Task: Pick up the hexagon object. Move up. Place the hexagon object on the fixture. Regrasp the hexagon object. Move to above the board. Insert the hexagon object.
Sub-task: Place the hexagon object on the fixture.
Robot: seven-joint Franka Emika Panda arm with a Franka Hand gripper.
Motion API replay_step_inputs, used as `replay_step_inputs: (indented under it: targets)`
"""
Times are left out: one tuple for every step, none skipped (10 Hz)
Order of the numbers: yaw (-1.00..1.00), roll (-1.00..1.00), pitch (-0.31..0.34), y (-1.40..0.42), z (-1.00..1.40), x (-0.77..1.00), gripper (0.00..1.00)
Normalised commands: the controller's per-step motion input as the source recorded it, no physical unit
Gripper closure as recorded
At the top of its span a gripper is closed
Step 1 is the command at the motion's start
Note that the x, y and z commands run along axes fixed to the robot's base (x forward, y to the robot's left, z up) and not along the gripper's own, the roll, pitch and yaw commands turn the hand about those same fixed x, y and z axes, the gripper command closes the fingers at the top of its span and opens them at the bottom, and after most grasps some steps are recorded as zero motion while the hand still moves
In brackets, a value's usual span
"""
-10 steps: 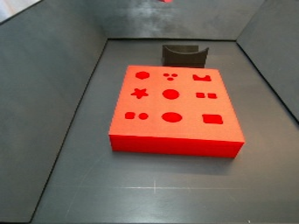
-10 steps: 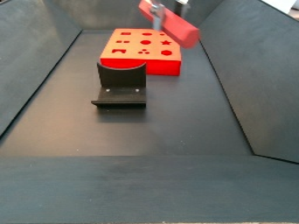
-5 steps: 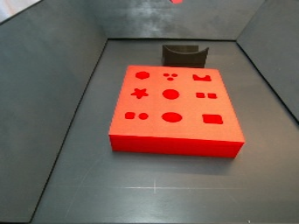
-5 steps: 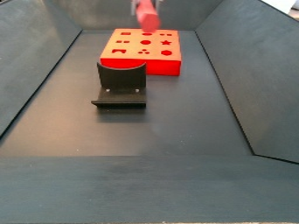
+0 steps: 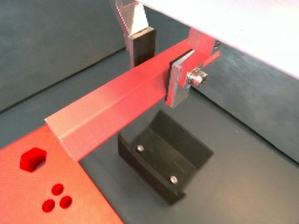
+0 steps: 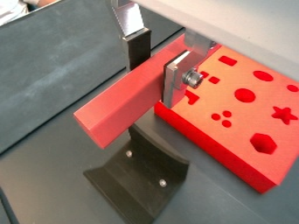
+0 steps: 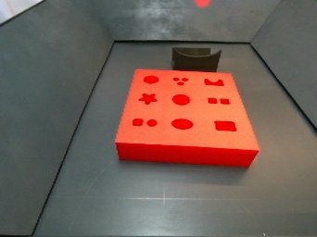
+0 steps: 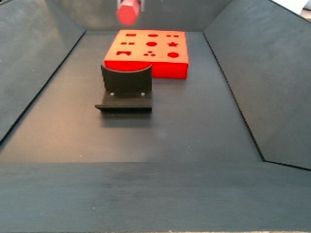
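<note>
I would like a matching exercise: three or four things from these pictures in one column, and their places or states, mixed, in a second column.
1. hexagon object
2. fixture
3. board
4. gripper

a. stands on the floor, nothing on it
b. shut on the red rod
c. held in the air
d. lies flat, holes all empty

Pairs: 1-c, 2-a, 3-d, 4-b

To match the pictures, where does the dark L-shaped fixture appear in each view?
Wrist view: dark L-shaped fixture below the long red hexagon rod held in the gripper.
Wrist view, below the rod.
Side view, behind the red board.
Side view, before the board.
Landmark: the board.
</note>
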Motion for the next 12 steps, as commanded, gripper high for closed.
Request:
replay_step_inputs:
  targets:
    - [0.03, -1.0, 0.093, 0.31, -0.43, 0.3, 1.0]
    - [0.04, -1.0, 0.095, 0.34, -0.42, 0.22, 1.0]
    - [0.01, -1.0, 0.083, 0.23, -0.24, 0.16, 1.0]
    - [0.01, -1.0, 0.087, 0.13, -0.12, 0.07, 1.0]
    - [0.0, -1.0, 0.103, 0.08, -0.04, -0.03, 1.0]
    - [-0.01, -1.0, 0.105, 0.07, -0.02, -0.02, 1.0]
    - [-0.03, -1.0, 0.116, 0.05, -0.01, 0.03, 1.0]
    - [-0.04, -1.0, 0.132, 0.05, -0.01, 0.05, 1.0]
    - [-0.06, -1.0, 0.15, 0.05, -0.02, 0.08, 1.0]
    - [-0.08, -1.0, 0.157, 0.05, -0.02, 0.08, 1.0]
    - [-0.11, -1.0, 0.165, 0.05, -0.02, 0.08, 1.0]
    - [-0.13, -0.91, 0.152, 0.05, -0.02, 0.08, 1.0]
